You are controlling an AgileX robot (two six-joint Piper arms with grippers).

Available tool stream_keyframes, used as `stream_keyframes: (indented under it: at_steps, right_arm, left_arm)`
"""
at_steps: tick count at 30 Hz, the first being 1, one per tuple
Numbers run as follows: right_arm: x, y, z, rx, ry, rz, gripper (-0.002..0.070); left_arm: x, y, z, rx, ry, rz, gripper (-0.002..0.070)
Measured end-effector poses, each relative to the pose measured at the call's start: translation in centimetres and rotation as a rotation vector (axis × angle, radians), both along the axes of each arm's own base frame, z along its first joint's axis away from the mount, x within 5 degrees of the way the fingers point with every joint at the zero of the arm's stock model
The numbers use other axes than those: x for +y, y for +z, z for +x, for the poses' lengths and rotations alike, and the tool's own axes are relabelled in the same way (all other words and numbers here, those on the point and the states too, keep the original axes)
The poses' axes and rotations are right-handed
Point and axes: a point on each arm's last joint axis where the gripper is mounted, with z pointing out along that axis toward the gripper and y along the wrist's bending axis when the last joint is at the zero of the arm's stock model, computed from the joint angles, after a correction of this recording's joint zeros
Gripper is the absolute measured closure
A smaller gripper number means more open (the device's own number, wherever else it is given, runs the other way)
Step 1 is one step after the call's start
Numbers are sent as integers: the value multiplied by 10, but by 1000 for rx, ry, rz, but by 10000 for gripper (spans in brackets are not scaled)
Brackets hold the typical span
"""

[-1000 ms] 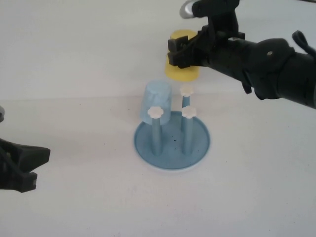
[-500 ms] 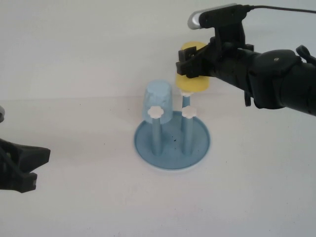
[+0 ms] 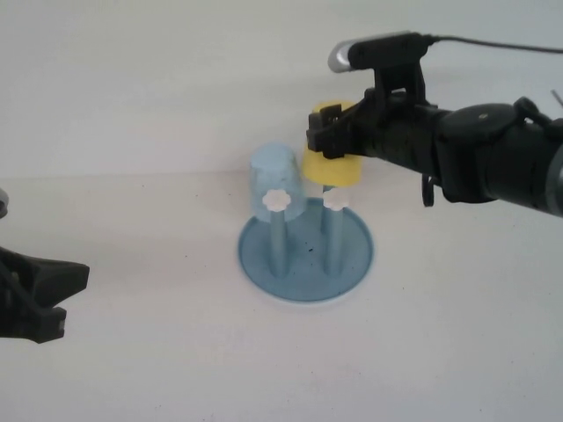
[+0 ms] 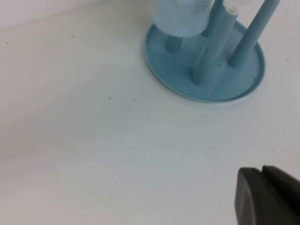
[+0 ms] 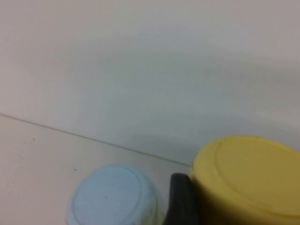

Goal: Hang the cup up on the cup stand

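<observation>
I'm holding the cup (image 3: 332,167) upside down in the right gripper (image 3: 332,132), fingers pinching it, over the stand's (image 3: 306,255) back peg. Next I'm judging a straight descent onto that peg, clear of the blue cup (image 3: 276,180). Left gripper (image 3: 40,294) parking near the table (image 3: 158,352) edge; its fingers are shut.

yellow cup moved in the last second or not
Yes. The right gripper carried the yellow cup down over the stand's back peg. The left gripper sits parked.
</observation>
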Motion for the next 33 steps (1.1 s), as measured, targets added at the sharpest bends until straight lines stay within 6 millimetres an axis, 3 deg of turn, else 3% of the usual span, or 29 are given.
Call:
stream_keyframes:
  at_steps: [13, 19, 26, 28, 30, 33]
  right_arm:
    - [0, -24, 6, 42, -30, -36, 162]
    - [1, -25, 6, 35, -2, -67, 24]
    - [-6, 4, 0, -42, 1, -133, -9]
    - [-12, 16, -5, -70, -43, -170, 38]
    - [-19, 33, -15, -102, -106, -217, 160]
    - [-34, 54, -35, -137, -191, -316, 477]
  left_arm:
    - [0, 0, 0, 0, 0, 0, 676]
    - [0, 0, 0, -1, -1, 1, 676]
    - [0, 0, 0, 0, 0, 0, 675]
    - [-1, 0, -1, 8, -7, -5, 676]
    - [-3, -1, -3, 26, -37, -15, 676]
    - [-5, -1, -6, 52, -70, -30, 676]
